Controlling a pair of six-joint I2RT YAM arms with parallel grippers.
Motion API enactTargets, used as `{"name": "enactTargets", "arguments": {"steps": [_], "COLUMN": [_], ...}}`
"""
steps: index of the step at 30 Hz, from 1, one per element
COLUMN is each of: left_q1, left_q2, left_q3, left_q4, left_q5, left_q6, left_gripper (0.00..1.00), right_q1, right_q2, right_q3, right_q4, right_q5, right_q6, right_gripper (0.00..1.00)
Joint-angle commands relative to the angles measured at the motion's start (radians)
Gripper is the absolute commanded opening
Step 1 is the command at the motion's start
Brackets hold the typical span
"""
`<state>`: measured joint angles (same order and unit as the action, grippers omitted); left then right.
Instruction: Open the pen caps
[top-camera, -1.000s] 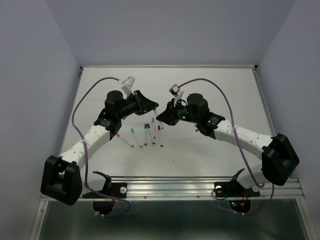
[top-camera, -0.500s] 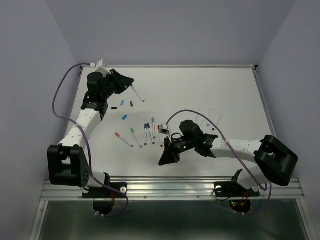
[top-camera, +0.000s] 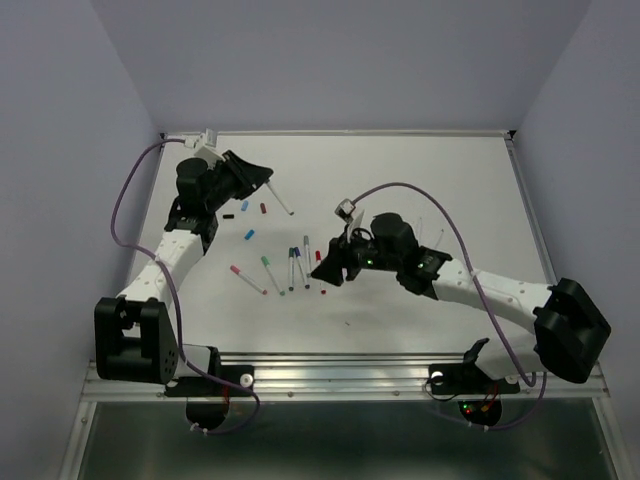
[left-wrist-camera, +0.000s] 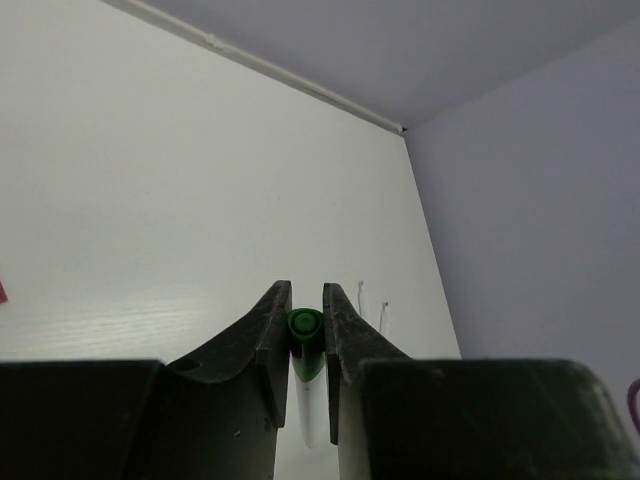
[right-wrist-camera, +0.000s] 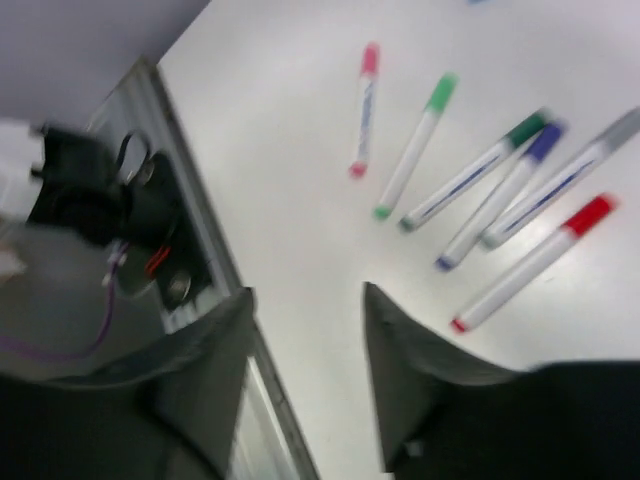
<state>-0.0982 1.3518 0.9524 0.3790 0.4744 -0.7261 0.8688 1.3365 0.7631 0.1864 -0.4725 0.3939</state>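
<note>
While the left claw (left-wrist-camera: 306, 296) pinches a thin white plastic pen (left-wrist-camera: 305, 335) with a green end tight between its narrow jaws, up over the far left of the flat white table (top-camera: 420, 170), the right claw (right-wrist-camera: 305, 300) hangs half open and holds nothing. Just below it, six white pens with coloured caps (right-wrist-camera: 470, 178) lie side by side. On the table's left side lie small loose plastic caps (top-camera: 249, 235), black, red and blue.

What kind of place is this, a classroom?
Likely a robot test booth, not a classroom: a white table boxed in by plain walls, two robot arms bolted to a metal rail, and marker pens laid out.
</note>
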Motion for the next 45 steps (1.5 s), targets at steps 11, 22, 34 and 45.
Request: {"name": "enactTargets", "arguments": {"steps": [11, 22, 34, 45], "left_q1": [-0.179, -0.195, -0.029, 0.029], "left_q2": [-0.194, -0.191, 0.044, 0.125], "left_q3": [-0.149, -0.159, 0.060, 0.111], "left_q4": [0.075, 0.109, 0.149, 0.019], "left_q5": [0.029, 0.049, 0.078, 0.012], "left_q6": [-0.050, -0.064, -0.030, 0.046], "left_gripper": [0.00, 0.00, 0.00, 0.00], "right_q1": [-0.068, -0.077, -0.077, -0.091], "right_q2": [0.203, 0.271, 0.046, -0.109], "right_q3": [0.432, 0.486, 0.021, -0.073], "right_q4": [-0.053, -0.050, -0.094, -0.181], "right_q5": [0.261, 0.164, 0.089, 0.412], "right_q6": [-0.181, -0.156, -0.037, 0.094], "right_gripper": [0.69, 0.01, 0.01, 0.01]}}
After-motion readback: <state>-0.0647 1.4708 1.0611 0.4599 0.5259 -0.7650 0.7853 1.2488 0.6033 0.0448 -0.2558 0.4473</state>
